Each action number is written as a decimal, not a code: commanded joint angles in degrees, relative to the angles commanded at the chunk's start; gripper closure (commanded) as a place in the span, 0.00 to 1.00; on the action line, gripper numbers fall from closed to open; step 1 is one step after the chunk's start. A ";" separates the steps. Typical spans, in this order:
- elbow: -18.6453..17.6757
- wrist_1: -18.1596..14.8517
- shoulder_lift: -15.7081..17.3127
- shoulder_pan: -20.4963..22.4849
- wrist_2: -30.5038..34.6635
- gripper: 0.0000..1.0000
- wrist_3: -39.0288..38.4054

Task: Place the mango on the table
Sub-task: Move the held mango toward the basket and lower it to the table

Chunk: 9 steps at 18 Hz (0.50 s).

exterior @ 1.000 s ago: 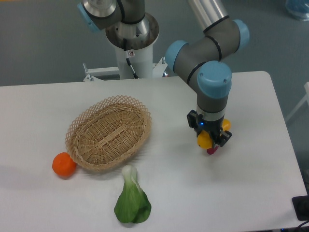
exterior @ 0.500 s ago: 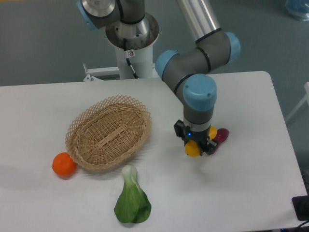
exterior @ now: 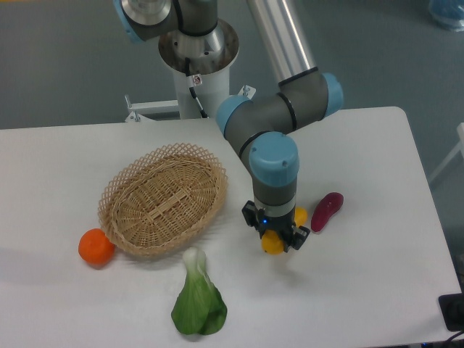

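The mango (exterior: pixel 274 243) is a yellow-orange fruit, mostly covered by the wrist; its ends show below and to the right of the fingers. My gripper (exterior: pixel 275 237) points straight down and is shut on the mango, just above the white table (exterior: pixel 362 290), right of the basket. Whether the mango touches the tabletop is hard to tell.
A wicker basket (exterior: pixel 164 199) sits left of the gripper. An orange (exterior: pixel 96 247) lies at the basket's left edge. A leafy green vegetable (exterior: pixel 199 301) lies near the front edge. A dark red-purple vegetable (exterior: pixel 327 211) rests just right of the gripper.
The arm has carried the mango leftward and toward the front, away from the red-purple vegetable, which now lies fully uncovered on the table.
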 joint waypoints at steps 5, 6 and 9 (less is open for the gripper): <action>3.08 0.00 -2.47 -1.59 0.00 0.68 -3.97; 2.82 0.09 -2.38 -1.59 0.09 0.68 -3.80; 1.25 -0.18 -1.77 -1.50 0.26 0.68 -2.75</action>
